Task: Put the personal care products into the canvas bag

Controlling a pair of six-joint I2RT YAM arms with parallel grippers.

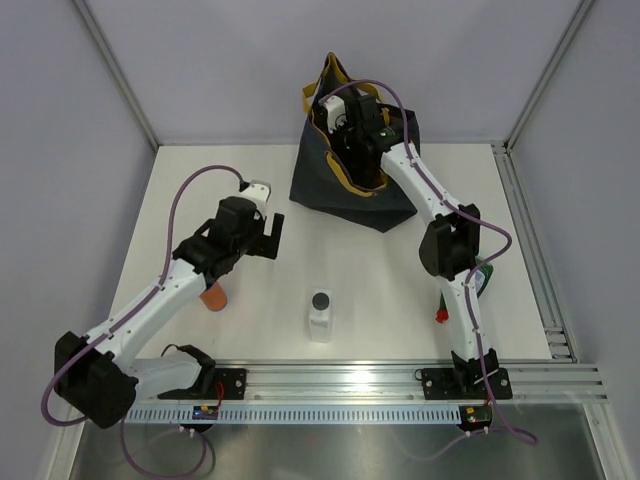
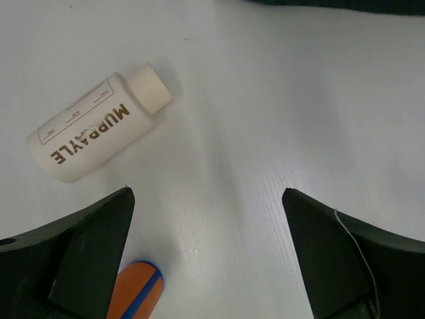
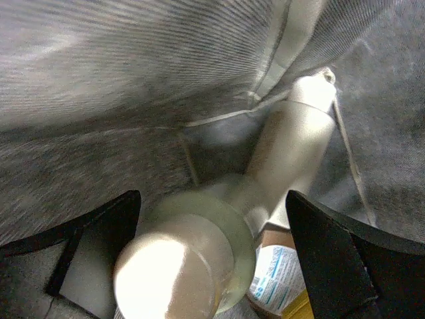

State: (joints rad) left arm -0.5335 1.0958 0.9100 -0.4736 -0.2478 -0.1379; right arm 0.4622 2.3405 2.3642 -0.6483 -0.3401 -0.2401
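Note:
The canvas bag [image 1: 330, 185] stands at the back of the table, mouth up. My right gripper [image 1: 352, 128] is down inside it, jaws open. In the right wrist view my right gripper [image 3: 212, 199] frames a blurred pale bottle [image 3: 186, 259] that sits loose between the fingers, and a beige bottle [image 3: 292, 146] lies beyond against the fabric. My left gripper [image 1: 266, 236] hangs open over the table. Past its open jaws [image 2: 207, 193] lies a cream labelled bottle [image 2: 93, 129], with an orange bottle with blue stripe [image 2: 136, 296] below. A white bottle with black cap [image 1: 320, 315] stands mid-table.
An orange bottle [image 1: 213, 297] lies beside the left forearm. A green bottle with a red cap [image 1: 483, 278] lies mostly hidden behind the right arm. A labelled package [image 3: 282, 279] rests in the bag's bottom. A metal rail [image 1: 400, 380] runs along the near edge.

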